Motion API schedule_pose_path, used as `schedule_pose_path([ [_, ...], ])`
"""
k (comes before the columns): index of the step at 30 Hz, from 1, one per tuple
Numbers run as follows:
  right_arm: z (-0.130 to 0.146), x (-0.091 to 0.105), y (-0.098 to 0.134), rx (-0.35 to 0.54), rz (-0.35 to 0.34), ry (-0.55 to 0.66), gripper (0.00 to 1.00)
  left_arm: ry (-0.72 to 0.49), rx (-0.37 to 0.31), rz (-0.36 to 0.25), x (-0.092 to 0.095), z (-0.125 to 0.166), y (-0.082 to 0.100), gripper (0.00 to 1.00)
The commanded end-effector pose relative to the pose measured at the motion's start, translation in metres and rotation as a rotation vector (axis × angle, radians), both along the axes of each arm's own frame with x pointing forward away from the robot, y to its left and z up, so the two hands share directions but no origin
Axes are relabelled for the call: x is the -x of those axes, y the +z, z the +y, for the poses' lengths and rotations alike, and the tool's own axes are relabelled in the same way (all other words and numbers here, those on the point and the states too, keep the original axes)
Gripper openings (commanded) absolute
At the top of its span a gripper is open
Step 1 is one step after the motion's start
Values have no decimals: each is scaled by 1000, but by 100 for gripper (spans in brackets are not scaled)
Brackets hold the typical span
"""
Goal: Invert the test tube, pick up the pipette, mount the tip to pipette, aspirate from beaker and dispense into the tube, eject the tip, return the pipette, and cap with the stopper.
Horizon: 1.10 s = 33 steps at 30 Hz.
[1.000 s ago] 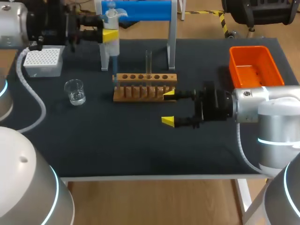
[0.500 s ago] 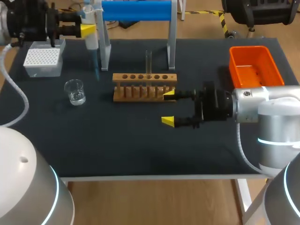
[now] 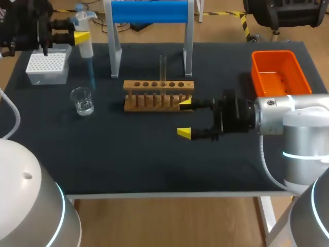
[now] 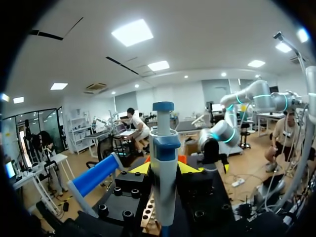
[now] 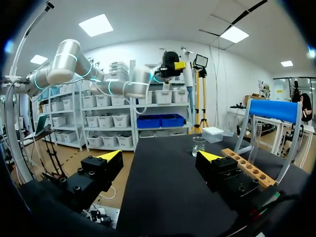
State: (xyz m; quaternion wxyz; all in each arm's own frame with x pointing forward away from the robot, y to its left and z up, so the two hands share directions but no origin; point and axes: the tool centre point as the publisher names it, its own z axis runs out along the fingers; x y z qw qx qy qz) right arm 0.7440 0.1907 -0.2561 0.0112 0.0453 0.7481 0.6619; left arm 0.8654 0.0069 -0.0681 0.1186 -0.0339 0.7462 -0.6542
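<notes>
Pipette (image 3: 84,41) clamped upright between the yellow tips of left gripper (image 3: 78,37), fingers pressed on its white body from two sides, blue plunger cap on top, thin blue shaft pointing down. Same grip from the left wrist view: white barrel standing between both yellow tips, blue cap above them. Left arm (image 3: 25,25) reaching in over the far left corner of the bench (image 3: 128,164). Held pipette between the white tip box (image 3: 47,67), set at that far left corner, and the left leg of the blue-barred stand (image 3: 149,11) at the far edge. Lower end of the shaft close to the glass beaker (image 3: 82,100), just beyond its rim in the head view; height above it not clear. Beaker near the left edge, in front of the tip box and apart from it. Wooden rack (image 3: 158,95) at mid-bench in front of the stand, one test tube (image 3: 163,66) upright in its row of holes. Further right, right gripper (image 3: 185,119) with fingers spread apart and nothing between them, by the rack's right end, one yellow tip overlapping that end in the head view, the other nearer the front edge. Right arm (image 3: 288,116) coming in from the right edge. Orange bin (image 3: 280,72) at the far right corner.
</notes>
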Motion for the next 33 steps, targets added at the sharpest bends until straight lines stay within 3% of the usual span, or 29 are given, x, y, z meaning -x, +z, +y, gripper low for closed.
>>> schedule_pose_path([
  [1,-2,1,0,0,0,1,100,5,6,-3,0,7,-7,0],
  [26,-2,1,0,0,0,1,100,6,6,-5,1,7,-8,0],
  [33,11,18,-12,48,-20,-33,100,6,6,-5,1,7,-8,0],
])
